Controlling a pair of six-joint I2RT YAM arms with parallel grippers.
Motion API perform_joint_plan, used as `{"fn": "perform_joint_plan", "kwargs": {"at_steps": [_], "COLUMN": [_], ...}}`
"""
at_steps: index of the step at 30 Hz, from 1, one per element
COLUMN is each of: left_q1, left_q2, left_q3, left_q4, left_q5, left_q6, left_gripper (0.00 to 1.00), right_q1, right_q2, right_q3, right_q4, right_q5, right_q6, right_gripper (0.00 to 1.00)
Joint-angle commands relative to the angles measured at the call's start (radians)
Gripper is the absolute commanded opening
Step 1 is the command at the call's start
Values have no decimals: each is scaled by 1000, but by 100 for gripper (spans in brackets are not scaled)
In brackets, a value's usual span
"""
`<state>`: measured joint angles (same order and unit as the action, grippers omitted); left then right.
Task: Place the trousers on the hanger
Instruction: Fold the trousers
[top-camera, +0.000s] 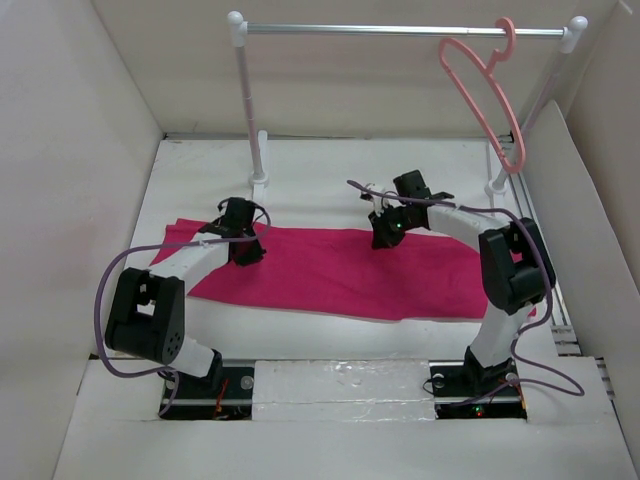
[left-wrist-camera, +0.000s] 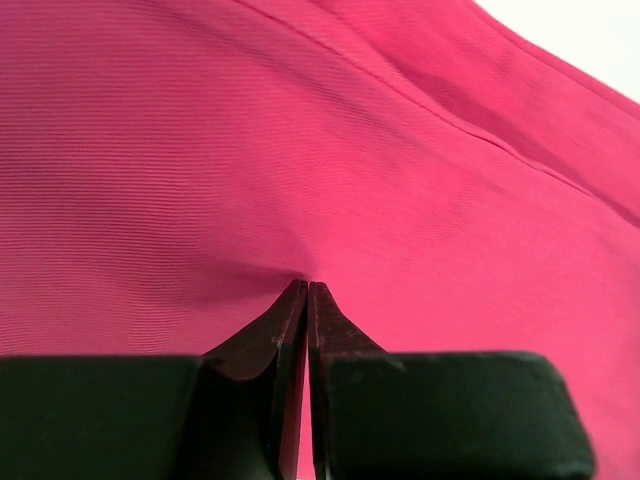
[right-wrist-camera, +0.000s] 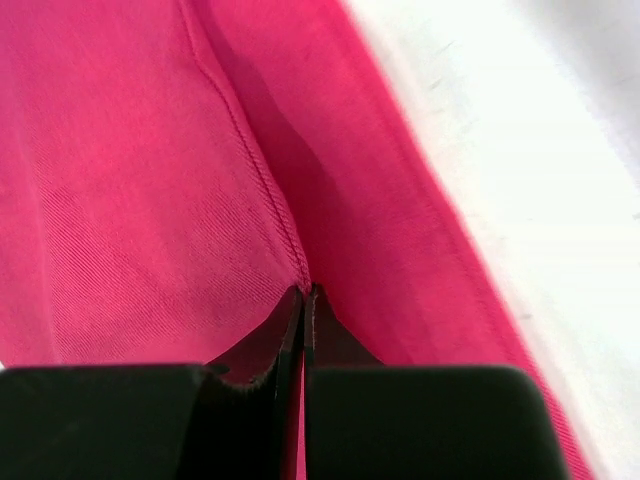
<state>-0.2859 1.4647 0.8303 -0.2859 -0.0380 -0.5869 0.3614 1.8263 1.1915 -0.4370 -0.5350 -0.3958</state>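
Presently, two claws to log, then the goods around them.

Left gripper (left-wrist-camera: 307, 286) — jaws pressed together at the tips, with a small pucker of the trousers (top-camera: 340, 272) pinched between them. The fabric draws into a fold right at the contact. The grip sits toward the left end of the cloth, close to its far edge.

Right gripper (right-wrist-camera: 303, 290): jaws likewise closed, nipping the cloth on a stitched seam near the hem that borders the white table (top-camera: 330, 170). From above, it holds the far edge around the middle of the garment.

Trousers: magenta, lying in a long flat band across the table, between the arm bases and the rail's feet. No part looks lifted.

Hanger (top-camera: 487, 95): pale pink, hooked on the metal rail (top-camera: 400, 30) near its right end. It hangs tilted, well apart from the cloth and from both claws.

Step in hand, as I judge it: both grasps are made and the lift has not begun. Your next move calls for opening the right gripper, then the left, with the cloth left on the table. You then fold it into a narrower band there. Mind those thin pinches — an uneven tug could pull one free.
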Motion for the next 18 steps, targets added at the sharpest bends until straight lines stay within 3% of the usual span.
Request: {"fn": "perform_joint_plan", "kwargs": {"at_steps": [1,8,14,15,16,17,18], "left_q1": [4,60,60,60,60,60,60], "left_q2": [-14,39,8,-9,-29,-39,-55], "left_q3": [-5,-10,-8,-5,6,12,19], "left_q4": [-41,-96,-105,-107,-120,-122,-124], "left_q5": [-175,-263,-303,-312,-312,-312,-301], "left_q6": [2,-40,-63,-64,-62,-62,-56], "left_gripper": [3,11,13,13,13,13,13], "right_q1": [-6,-6,4,16,16,16,16], "right_q2": [-64,56,116,119,114,114,110], "right_q3": [82,149,206,207,212,212,214], "right_q4": [75,133,150,162,164,164,162], "right_q5": [75,184,374,410,441,441,431], "right_q6": [31,71,112,120,135,143,149], "right_gripper": [0,0,0,3,15,15,33]}}
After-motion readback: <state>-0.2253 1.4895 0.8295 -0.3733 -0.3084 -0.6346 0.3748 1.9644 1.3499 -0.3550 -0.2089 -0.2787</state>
